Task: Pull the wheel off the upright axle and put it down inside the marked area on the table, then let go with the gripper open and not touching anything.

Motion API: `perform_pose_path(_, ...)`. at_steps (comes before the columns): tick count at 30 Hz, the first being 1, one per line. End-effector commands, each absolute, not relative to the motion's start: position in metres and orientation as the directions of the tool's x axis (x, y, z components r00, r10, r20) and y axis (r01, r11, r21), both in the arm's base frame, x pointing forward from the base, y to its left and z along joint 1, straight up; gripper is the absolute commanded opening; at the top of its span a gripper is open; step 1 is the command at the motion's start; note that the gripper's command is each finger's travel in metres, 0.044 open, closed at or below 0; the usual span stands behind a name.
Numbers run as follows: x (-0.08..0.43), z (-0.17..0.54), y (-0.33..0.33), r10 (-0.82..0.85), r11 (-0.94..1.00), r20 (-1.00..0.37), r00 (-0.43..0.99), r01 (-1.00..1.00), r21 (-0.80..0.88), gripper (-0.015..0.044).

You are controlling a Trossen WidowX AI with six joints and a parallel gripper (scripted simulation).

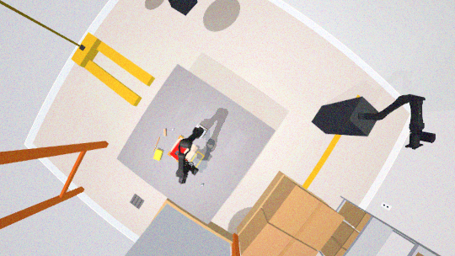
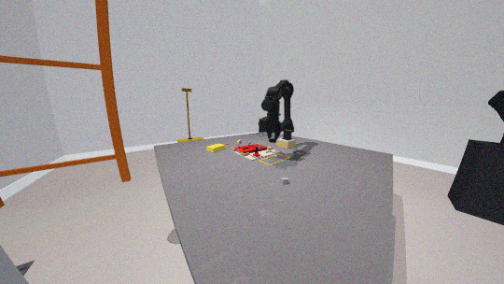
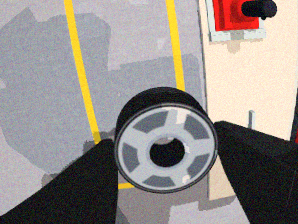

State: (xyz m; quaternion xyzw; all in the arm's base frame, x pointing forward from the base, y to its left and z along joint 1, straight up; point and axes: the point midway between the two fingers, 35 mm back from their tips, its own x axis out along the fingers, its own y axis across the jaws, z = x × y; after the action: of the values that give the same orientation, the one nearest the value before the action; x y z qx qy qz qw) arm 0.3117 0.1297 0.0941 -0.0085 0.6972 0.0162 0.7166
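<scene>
The gripper (image 3: pixel 166 163) is clamped on the wheel (image 3: pixel 166 151), its two dark fingers pressing the black tyre from either side. In the wrist view the wheel faces the camera: grey hub, five spoke openings, dark bore in the middle.

Taking the yellow-outlined marked area (image 3: pixel 75 63) as the landmark, the wheel hangs over its lower right corner, covering part of the outline there. It appears to be above the table (image 2: pixel 289 210) rather than resting on it, though the wrist view alone does not settle the height.

The axle (image 3: pixel 258 8), a dark peg on a red base (image 3: pixel 229 10), stands to the upper right of the marked area, well apart from the wheel and bare.

In the exterior view the arm (image 2: pixel 277 109) is folded upright behind the marked area (image 2: pixel 274 160), and the gripper itself is too small there to make out.
</scene>
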Motion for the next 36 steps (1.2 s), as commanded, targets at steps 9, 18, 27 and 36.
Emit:
perform_pose_path(9, 0.298, 0.086, 0.144, 0.014, 0.999, -1.0, 0.023, -0.034, 0.013, 0.0)
perform_pose_path(18, 0.3, 0.063, 0.144, 0.014, 0.999, -1.0, 0.023, -0.034, 0.013, 0.0)
perform_pose_path(27, 0.301, 0.005, 0.145, 0.014, 0.999, -1.0, 0.023, -0.034, 0.013, 0.0)
perform_pose_path(36, 0.3, -0.01, 0.145, 0.014, 0.999, -1.0, 0.023, -0.034, 0.013, 0.0)
